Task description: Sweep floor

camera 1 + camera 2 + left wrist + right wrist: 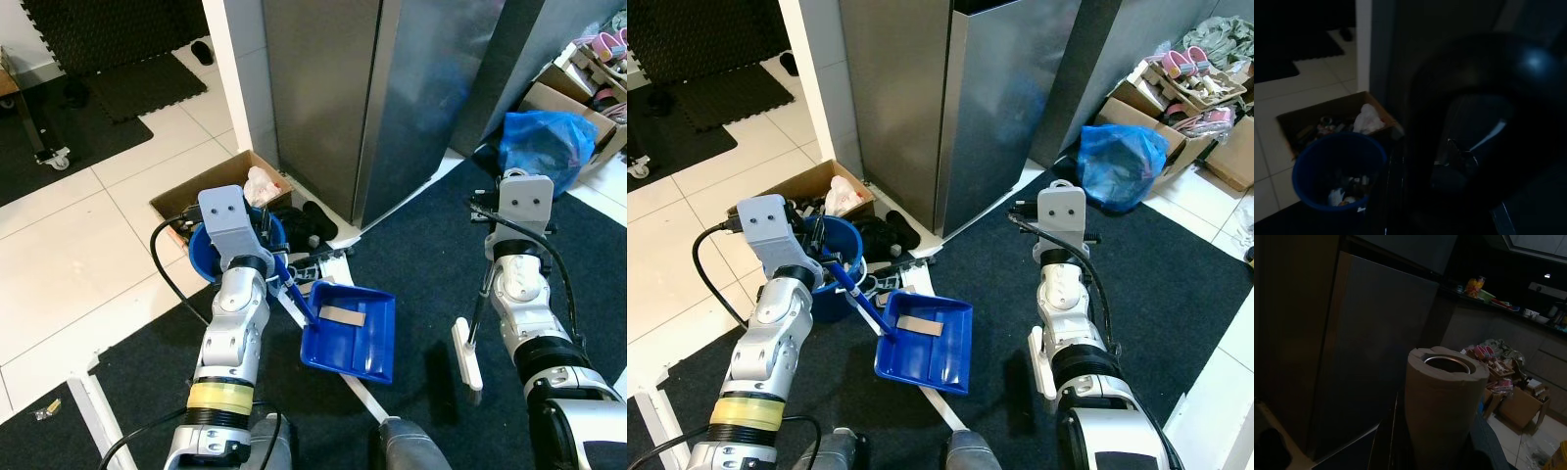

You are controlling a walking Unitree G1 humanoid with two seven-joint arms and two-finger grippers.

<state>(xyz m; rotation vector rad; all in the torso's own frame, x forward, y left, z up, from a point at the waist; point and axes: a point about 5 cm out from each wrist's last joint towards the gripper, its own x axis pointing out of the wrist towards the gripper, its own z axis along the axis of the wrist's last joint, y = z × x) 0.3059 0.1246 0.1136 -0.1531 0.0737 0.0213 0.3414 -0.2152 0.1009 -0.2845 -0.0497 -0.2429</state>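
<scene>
A blue dustpan [350,333] hangs tilted over the dark carpet with a tan scrap [343,315] lying in it. My left gripper [274,262] is shut on its blue handle. Just behind that arm stands a blue bin [1337,169] holding bits of rubbish. My right gripper [487,220] is shut on a thin broom handle [1442,416], whose taped top fills the right wrist view. The broom's white head [467,352] hangs above the carpet to the right of the dustpan.
An open cardboard box [186,201] of rubbish and black shoes [315,223] sit by the steel cabinet [392,108]. A blue plastic bag [544,142] and boxes stand at the back right. White strips [93,401] lie on the floor, and small debris [44,409] on the tile.
</scene>
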